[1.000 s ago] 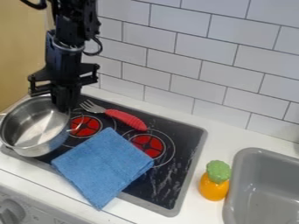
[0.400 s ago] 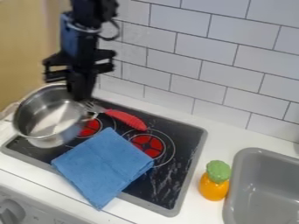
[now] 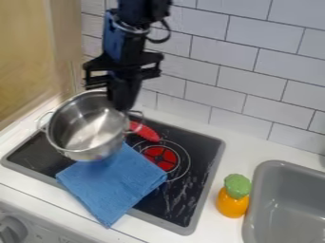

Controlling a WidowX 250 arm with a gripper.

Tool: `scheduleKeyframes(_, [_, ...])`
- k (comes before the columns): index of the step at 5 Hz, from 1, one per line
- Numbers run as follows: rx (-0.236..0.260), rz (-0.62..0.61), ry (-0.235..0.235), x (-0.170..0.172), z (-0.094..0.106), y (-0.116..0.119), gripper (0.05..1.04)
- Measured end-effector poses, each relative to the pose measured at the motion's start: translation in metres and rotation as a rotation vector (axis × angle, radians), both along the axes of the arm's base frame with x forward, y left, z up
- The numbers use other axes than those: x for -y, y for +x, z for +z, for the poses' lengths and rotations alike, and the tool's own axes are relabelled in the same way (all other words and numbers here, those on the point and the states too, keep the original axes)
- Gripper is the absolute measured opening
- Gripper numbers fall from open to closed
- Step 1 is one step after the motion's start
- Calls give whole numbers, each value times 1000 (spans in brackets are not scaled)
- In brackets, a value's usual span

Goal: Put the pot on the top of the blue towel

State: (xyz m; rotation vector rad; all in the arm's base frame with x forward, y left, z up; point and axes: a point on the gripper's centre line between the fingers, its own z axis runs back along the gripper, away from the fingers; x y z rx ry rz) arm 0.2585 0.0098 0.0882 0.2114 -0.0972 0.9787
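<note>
The black gripper (image 3: 122,105) hangs at the upper centre-left of the camera view, shut on the rim of the silver pot (image 3: 89,130) at the pot's upper right side. The pot is held above the stove, its lower edge overlapping the top corner of the blue towel (image 3: 113,182) from this viewpoint. Folded flat, the towel lies across the stove's front edge and onto the white counter.
On the black stove (image 3: 181,194), a red-handled fork (image 3: 146,132) lies behind the towel, partly hidden by the pot. An orange toy with a green top (image 3: 233,195) stands on the counter beside the grey sink (image 3: 285,204). A tiled wall (image 3: 254,71) rises behind.
The gripper and the pot have moved together to the right and slightly up, away from the stove's left edge. The pot now covers part of the fork and the left rear burner. The towel stays put.
</note>
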Motion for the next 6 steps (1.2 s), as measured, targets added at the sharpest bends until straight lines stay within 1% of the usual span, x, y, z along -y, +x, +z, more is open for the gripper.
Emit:
scheduleKeyframes(1, [10, -28, 7, 13, 0, 1, 50])
scheduleKeyframes(2, [7, -37, 19, 20, -8, 3, 50])
scheduleKeyframes(3, [-24, -40, 37, 20, -23, 5, 50])
scheduleKeyframes(4, [-44, -41, 51, 19, -33, 6, 50])
scheduleKeyframes(5, [-65, -47, 63, 17, -41, 4, 50])
scheduleKeyframes(6, [-84, -15, 85, 13, -47, -2, 72])
